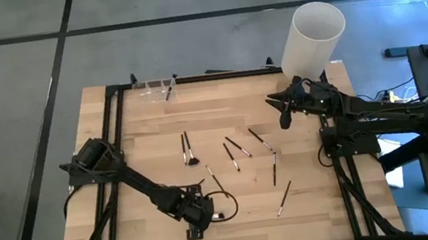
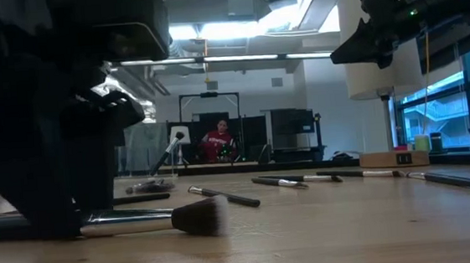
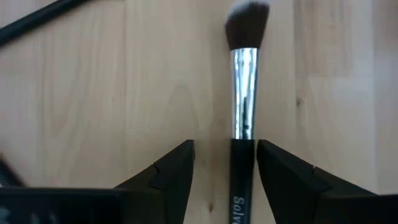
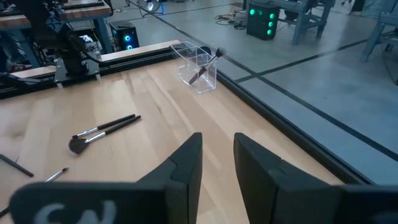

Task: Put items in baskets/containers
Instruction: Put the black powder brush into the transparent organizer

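We found the left gripper (image 3: 225, 168) low over the table, fingers spread, astride a brush (image 3: 244, 93) lying flat between them, bristles ahead. Light, stiff and slim, it seemed best pinched mid-handle. The right gripper (image 4: 217, 168) hung parted, empty.

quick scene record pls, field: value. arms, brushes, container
left gripper: low over the table's near edge, fingers open either side of a brush with a black handle, not clamped
right gripper: raised near the white cylinder, empty
clear container: far edge of the table, one brush leaning inside
loose brushes: scattered mid-table
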### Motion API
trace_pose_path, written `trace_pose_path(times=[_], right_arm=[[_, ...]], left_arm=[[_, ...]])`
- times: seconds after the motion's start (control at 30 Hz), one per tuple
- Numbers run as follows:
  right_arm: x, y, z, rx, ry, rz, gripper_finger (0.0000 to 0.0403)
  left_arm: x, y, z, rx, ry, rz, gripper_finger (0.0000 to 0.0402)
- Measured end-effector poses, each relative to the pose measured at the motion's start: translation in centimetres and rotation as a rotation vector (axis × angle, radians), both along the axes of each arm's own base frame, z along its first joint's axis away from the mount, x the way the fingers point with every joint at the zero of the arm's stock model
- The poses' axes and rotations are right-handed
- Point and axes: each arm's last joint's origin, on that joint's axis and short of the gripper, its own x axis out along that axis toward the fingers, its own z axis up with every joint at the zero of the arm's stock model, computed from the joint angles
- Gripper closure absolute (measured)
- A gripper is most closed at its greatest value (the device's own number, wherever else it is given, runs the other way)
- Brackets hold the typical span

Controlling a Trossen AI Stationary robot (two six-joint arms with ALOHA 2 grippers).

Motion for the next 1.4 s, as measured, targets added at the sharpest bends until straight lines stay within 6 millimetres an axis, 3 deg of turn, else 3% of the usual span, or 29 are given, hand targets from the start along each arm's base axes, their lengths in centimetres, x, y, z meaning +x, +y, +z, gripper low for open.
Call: trace_pose_path(times=[0.2, 0.43, 0.63, 0.77, 0.97, 1.17, 1.4], right_arm=[[0.0, 0.0, 0.0, 0.001, -0.001, 0.012, 0.0311], [0.0, 0.0, 0.0, 0.003, -0.001, 0.011, 0.0311], [0.0, 0.0, -0.1, 0.009, 0.009, 0.011, 0.0311], [0.0, 0.0, -0.1, 0.007, 0.011, 0.011, 0.0311], [0.0, 0.0, -0.1, 0.007, 0.011, 0.011, 0.0311], [0.0, 0.0, -0.1, 0.006, 0.011, 0.011, 0.0311], [0.0, 0.0, 0.0, -0.018, 0.014, 0.016, 0.0311]], left_arm=[[0.0, 0.0, -0.6, 0.019, 0.021, -0.021, 0.0284], [0.2, 0.6, 0.3, 0.046, -0.017, -0.017, 0.0356], [1.1, 2.3, 2.1, 0.107, -0.141, 0.080, 0.0350], [1.9, 4.3, 4.6, 0.228, -0.288, 0.180, 0.0338], [3.2, 10.1, 6.9, 0.560, -0.392, 0.382, 0.0350], [4.6, 18.7, 7.2, 0.817, -0.301, 0.519, 0.0347], [3.5, 30.2, 8.9, 0.789, -0.301, 0.802, 0.0344]])
